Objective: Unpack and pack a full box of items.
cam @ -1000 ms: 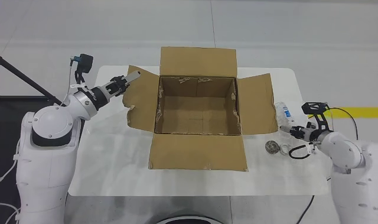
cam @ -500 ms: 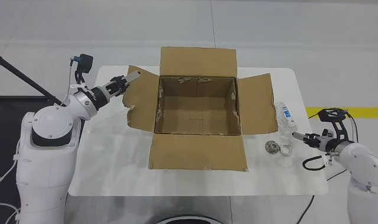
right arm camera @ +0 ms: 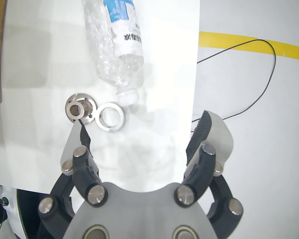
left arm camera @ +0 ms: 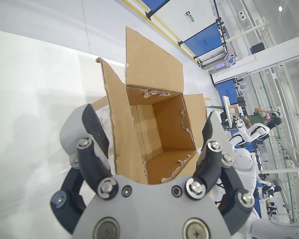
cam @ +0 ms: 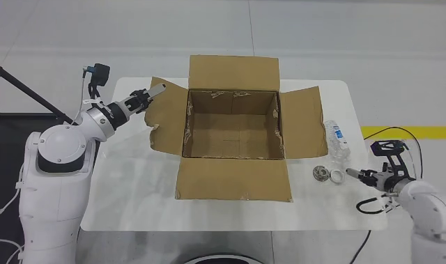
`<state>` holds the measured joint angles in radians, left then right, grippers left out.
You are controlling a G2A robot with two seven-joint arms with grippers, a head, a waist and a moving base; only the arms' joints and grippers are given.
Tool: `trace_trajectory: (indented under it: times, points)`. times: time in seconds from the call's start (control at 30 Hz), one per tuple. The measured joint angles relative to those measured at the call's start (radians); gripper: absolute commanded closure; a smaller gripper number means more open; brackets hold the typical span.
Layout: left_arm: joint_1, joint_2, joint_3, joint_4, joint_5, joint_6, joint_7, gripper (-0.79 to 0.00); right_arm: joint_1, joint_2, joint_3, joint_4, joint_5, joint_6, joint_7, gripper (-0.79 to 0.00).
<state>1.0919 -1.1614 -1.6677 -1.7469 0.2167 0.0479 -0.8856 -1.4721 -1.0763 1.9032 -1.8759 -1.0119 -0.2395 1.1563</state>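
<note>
An open cardboard box (cam: 234, 135) (left arm camera: 162, 125) sits mid-table with all flaps spread and nothing visible inside. To its right lie a clear water bottle (cam: 335, 139) (right arm camera: 113, 33), a metal flanged bushing (cam: 321, 173) (right arm camera: 80, 108) and a metal ring (cam: 336, 176) (right arm camera: 111, 117). My right gripper (cam: 353, 173) (right arm camera: 142, 125) is open at the table's right edge, just short of the ring and the bottle's cap, holding nothing. My left gripper (cam: 155, 91) (left arm camera: 149, 123) is open beside the box's left flap, empty.
The white table (cam: 132, 194) has bare room left of and in front of the box. A black cable (right arm camera: 249, 73) lies on the floor beyond the table's right edge, near a yellow floor line (right arm camera: 254, 44).
My right arm has drawn back to the right and toward the table's front, away from the bottle and metal parts, which stay put. The left arm has not moved.
</note>
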Motion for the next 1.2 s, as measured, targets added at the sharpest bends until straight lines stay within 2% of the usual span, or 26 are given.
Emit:
trace_trajectory:
  times: [0.1,0.17,0.67,0.97,1.2]
  points:
    - [0.0,0.0,0.0,0.0,0.0,0.0,0.0,-0.785,-0.014,0.001,-0.026,-0.009,-0.038,0.017,0.013,-0.357]
    - [0.0,0.0,0.0,0.0,0.0,0.0,0.0,-0.785,-0.013,0.002,-0.047,-0.004,-0.043,0.026,0.015,-0.326]
    - [0.0,0.0,0.0,0.0,0.0,0.0,0.0,-0.785,0.081,0.003,-0.185,0.107,-0.084,0.114,0.05,-0.265]
    - [0.0,0.0,0.0,0.0,0.0,0.0,0.0,-0.785,0.118,0.003,-0.217,0.153,-0.068,0.165,0.069,-0.265]
    - [0.0,0.0,0.0,0.0,0.0,0.0,0.0,-0.785,0.136,0.005,-0.239,0.173,-0.083,0.182,0.082,-0.203]
